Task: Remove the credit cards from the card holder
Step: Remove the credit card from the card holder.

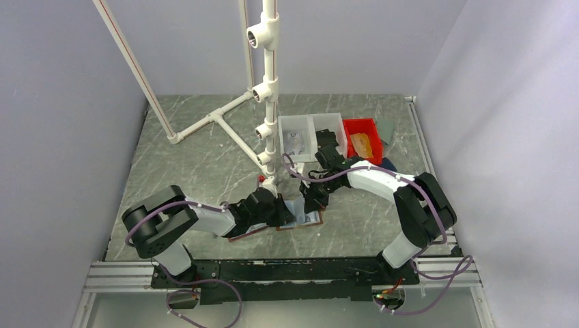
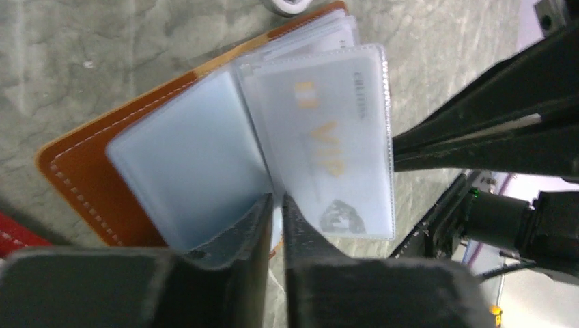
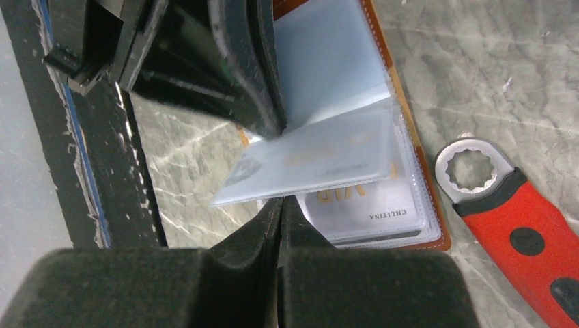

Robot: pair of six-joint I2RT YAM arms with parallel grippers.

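We see the brown card holder (image 1: pixel 300 219) lying open on the bench (image 1: pixel 198 157), close to the near side, between the two arms. The left claw (image 2: pixel 274 205) is narrow and slightly open at the edge of one clear sleeve (image 2: pixel 372 75). A card (image 2: pixel 328 143) with gold letters VIP sits inside that sleeve. The right claw (image 3: pixel 280 208) has its fingers pressed together. Its tips touch the other edge of the same sleeve, and we cannot tell if it has hold of anything. A red tool (image 3: pixel 519 219) lies on the bench just beside the holder. Far back stand two white boxes (image 1: pixel 311 133) and a red box (image 1: pixel 362 140).
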